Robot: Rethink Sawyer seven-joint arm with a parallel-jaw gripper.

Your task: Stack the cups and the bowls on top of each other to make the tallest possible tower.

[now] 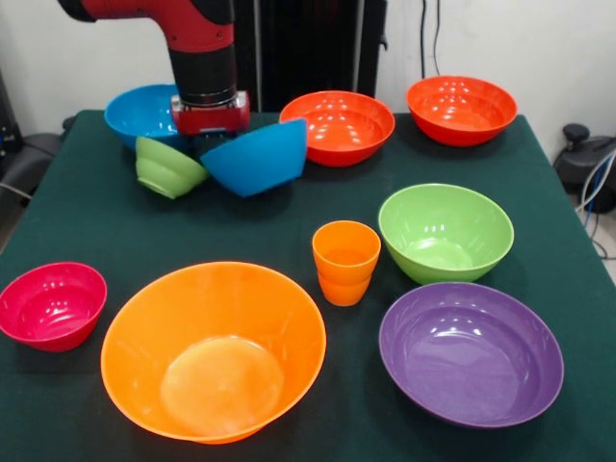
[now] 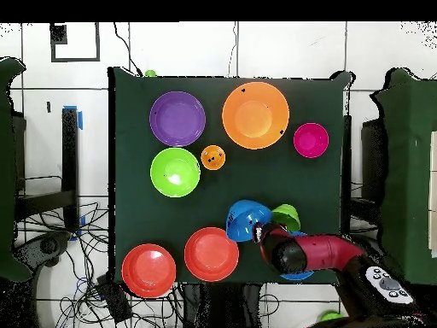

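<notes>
The tilted blue bowl (image 1: 256, 157), whether or not it is resting on the table (image 1: 87, 221) beside the gripper (image 1: 210, 130), whose finger opening cannot be told, is best levelled before being set on another bowl.

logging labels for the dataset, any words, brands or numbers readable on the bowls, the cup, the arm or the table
None can be read in either view.
Bowls, such as the large orange bowl and the purple bowl: plain, no print.
Orange cup: plain.
Robot arm: no lettering visible.
Green tablecloth: unmarked.
Buttons on the robot's base: too small to read.
</notes>
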